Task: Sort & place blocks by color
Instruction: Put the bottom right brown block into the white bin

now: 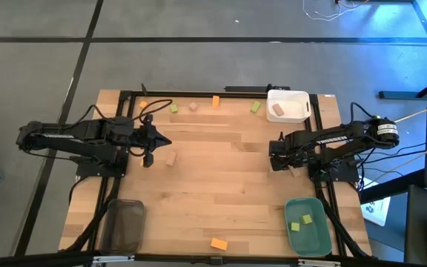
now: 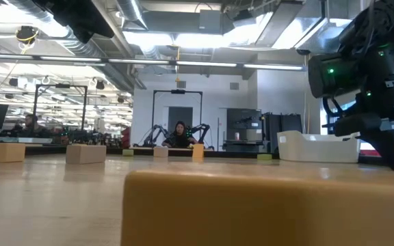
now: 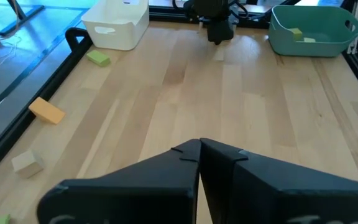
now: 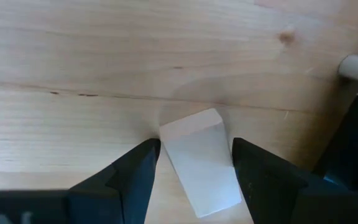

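Small blocks lie scattered on the wooden table. My right gripper (image 4: 194, 155) points down, open, with a finger on either side of a pale tan block (image 4: 201, 162) that lies flat on the table (image 1: 293, 171). My left gripper (image 1: 161, 139) is shut and empty over the table's left middle (image 3: 199, 146). A tan block (image 1: 170, 158) lies just near of it. Orange (image 1: 216, 101), green (image 1: 174, 108) (image 1: 256, 107) and tan (image 1: 193, 107) blocks sit along the far edge. One orange block (image 1: 219, 243) rests at the near edge. My right gripper comes from above, its fingers across the pale tan block's shorter width. One finger (image 4: 143, 163) stands close against the block's side edge (image 4: 164, 149), and the other stands a little apart. Whether either touches it, I cannot tell. The block lies flat on the table.
A white tray (image 1: 296, 96) at the far right holds a tan block (image 1: 278, 110). A green tray (image 1: 319, 236) at the near right holds two green blocks. A grey tray (image 1: 122, 225) sits near left. Bare wood lies between the arms.
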`<state>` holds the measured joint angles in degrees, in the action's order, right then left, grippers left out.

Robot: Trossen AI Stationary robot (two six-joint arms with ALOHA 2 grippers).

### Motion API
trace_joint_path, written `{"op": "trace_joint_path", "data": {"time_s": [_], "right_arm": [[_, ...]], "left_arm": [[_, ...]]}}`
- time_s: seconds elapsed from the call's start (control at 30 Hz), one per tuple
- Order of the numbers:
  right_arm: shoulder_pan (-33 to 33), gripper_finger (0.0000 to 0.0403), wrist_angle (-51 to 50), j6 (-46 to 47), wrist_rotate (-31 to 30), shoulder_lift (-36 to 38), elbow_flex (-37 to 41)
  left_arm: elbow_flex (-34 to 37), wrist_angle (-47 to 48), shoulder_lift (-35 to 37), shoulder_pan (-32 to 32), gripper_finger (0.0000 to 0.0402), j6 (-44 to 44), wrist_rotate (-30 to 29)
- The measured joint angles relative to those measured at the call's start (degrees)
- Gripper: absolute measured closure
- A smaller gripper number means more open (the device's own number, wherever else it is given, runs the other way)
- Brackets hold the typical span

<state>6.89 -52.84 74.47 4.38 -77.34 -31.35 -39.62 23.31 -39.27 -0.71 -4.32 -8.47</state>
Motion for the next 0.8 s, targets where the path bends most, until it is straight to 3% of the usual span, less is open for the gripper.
{"op": "trace_joint_path", "data": {"time_s": [0.23,0.43,0.63,0.8], "right_arm": [[-0.04,0.0195,0.36,0.24,-0.15,0.0,0.0],[-0.02,0.0276,0.99,0.19,0.04,0.04,-0.09],[0.03,0.0279,5.14,-1.05,-1.41,0.03,-0.94],[2.25,0.0279,4.67,-5.48,-5.91,-0.11,-6.56]], "left_arm": [[0.0,0.01,0.0,-0.02,0.04,0.02,-0.04],[0.0,0.02,0.0,0.0,0.0396,0.02,-0.02],[0.0,0.02,0.0,0.0,0.0397,0.02,-0.03],[0.0,0.02,0.0,-0.02,0.04,0.02,-0.04]]}}
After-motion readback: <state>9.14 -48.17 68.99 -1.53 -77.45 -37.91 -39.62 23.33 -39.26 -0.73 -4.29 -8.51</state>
